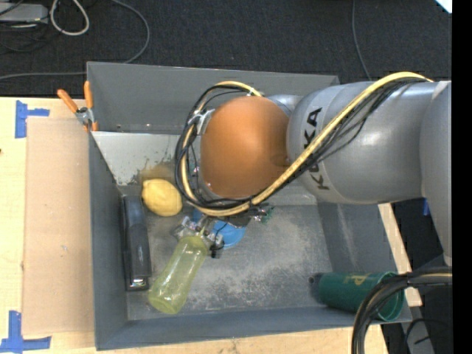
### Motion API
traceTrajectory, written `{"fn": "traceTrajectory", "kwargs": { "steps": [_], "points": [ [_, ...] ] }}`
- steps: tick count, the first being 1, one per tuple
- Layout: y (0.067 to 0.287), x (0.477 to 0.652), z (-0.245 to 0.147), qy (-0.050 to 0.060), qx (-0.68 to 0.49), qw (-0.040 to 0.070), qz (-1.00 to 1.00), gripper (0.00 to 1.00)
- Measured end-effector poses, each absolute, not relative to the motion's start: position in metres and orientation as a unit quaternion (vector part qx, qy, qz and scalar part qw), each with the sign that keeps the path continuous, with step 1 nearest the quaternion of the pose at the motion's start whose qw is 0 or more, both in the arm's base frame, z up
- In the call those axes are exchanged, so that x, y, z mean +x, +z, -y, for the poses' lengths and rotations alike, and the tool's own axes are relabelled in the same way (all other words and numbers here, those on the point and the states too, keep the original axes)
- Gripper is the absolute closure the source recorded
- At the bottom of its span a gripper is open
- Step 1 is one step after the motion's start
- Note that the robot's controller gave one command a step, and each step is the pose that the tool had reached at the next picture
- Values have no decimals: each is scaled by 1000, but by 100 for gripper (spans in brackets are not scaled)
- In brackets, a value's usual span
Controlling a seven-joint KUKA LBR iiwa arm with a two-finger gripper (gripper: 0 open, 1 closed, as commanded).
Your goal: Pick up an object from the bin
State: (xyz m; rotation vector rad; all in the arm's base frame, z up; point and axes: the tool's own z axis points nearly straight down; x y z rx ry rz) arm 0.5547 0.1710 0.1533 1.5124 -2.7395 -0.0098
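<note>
**Gripper down at the bottle's neck, nothing lifted yet**

The gripper (200, 234) sits low in the bin (287, 260), right at the upper end of a pale yellow-green bottle (178, 273) that lies on its side on the floor. The wrist's orange cover (243, 147) hangs over most of it, so I cannot tell whether it is open or closed, nor whether it has the bottle's neck in its grip. Only a few metal and black parts show, touching or just above the bottle's top.

Just beside the bottle's neck, on the side toward the arm (369, 146), a small blue thing (231, 234) peeks out from under the wrist; its shape is mostly hidden. Beyond the bottle's neck, near the back wall, lies a lemon (161, 197). Alongside the bottle, on the side away from the arm, a long black bar (135, 243) lies by the wall. Well apart from the bottle, in the near corner below the arm, lies a dark green can (352, 289).

By my reading, the reach into the bin is done and the gripper is at grasping height over the bottle's neck. The bottle lies flat on the floor, so the lift is yet to be made, and a firm hold cannot be confirmed.
</note>
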Motion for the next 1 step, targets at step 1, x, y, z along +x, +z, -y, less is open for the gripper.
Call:
{"fn": "traceTrajectory", "kwargs": {
  "steps": [1],
  "points": [
    [176,554,-172,-4,481,7,876,100]
  ]
}}
